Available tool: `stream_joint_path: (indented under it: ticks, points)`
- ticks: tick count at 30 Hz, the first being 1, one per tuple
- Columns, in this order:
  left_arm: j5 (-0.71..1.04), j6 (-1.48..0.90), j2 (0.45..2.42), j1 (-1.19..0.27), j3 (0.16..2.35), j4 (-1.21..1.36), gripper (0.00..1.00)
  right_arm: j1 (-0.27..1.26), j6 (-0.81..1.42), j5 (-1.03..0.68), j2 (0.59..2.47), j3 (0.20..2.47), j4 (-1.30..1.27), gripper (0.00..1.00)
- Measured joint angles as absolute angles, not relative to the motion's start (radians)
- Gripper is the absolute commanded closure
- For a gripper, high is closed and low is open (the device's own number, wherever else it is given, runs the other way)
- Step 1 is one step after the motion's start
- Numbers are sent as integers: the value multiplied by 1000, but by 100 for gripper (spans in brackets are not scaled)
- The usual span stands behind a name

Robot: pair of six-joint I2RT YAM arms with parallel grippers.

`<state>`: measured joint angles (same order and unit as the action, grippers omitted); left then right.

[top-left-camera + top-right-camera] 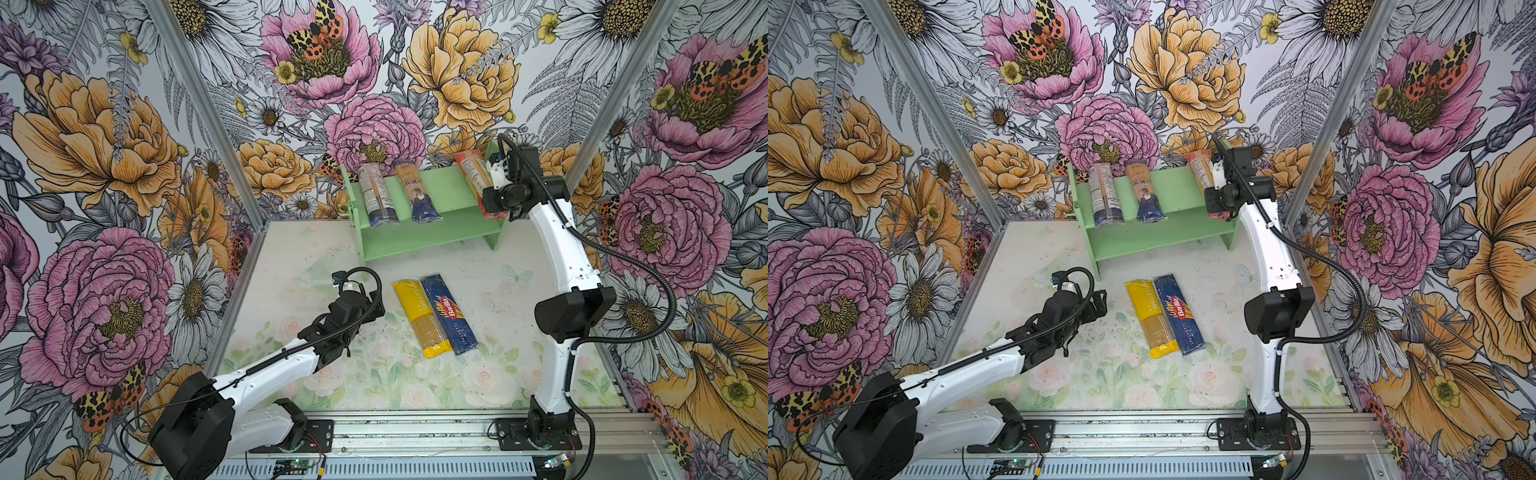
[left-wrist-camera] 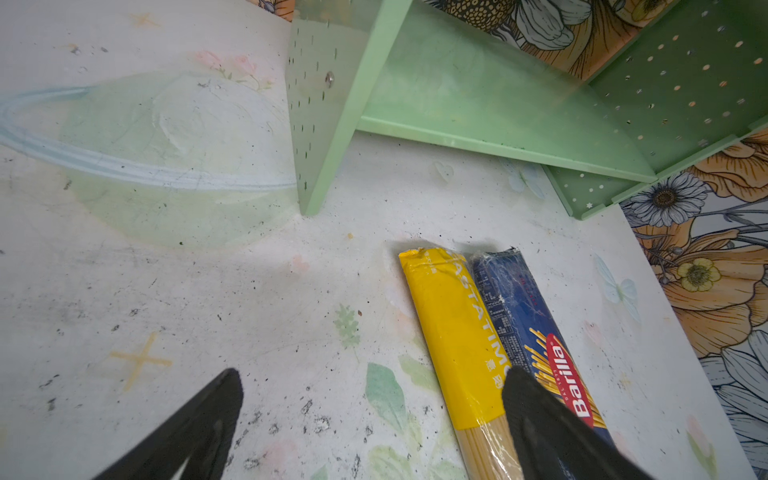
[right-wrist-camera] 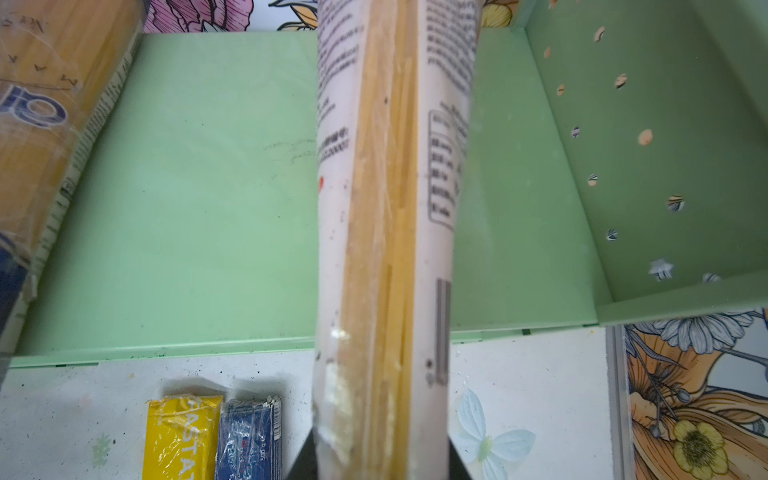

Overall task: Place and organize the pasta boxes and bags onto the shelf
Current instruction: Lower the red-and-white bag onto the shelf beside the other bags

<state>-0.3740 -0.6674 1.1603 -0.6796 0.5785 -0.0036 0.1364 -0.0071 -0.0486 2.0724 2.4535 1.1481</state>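
Right wrist view had the right claw clamped narrow on the red-ended bag, its black fingers pinching the bag's sides at the bottom edge of the frame. The bag ran up the middle of the frame above the top tier of the shelf, with the pegholed side panel to its right. Whether the bag touched the tier I could not tell.

In both top views the shelf stood at upper centre against the back wall. Two clear bags lay near each other on the left half of its top tier, their blue ends poking over the front edge. The red-ended bag sat tilted at the shelf's right end, its near end past the front edge.

At centre frame the yellow bag and blue box lay touching, side by side on the table, apart from the shelf.

Left wrist view showed the left claw spread wide above the table, holding nothing. One finger overlapped the yellow bag and blue box at lower right.
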Motion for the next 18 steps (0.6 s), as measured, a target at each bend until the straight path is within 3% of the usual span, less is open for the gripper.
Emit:
stream_joint_path:
  ticks: [18]
  points:
    - [-378,-675,1134,-680,560,-4,1,159,27,-46,2104,2510,1142,96]
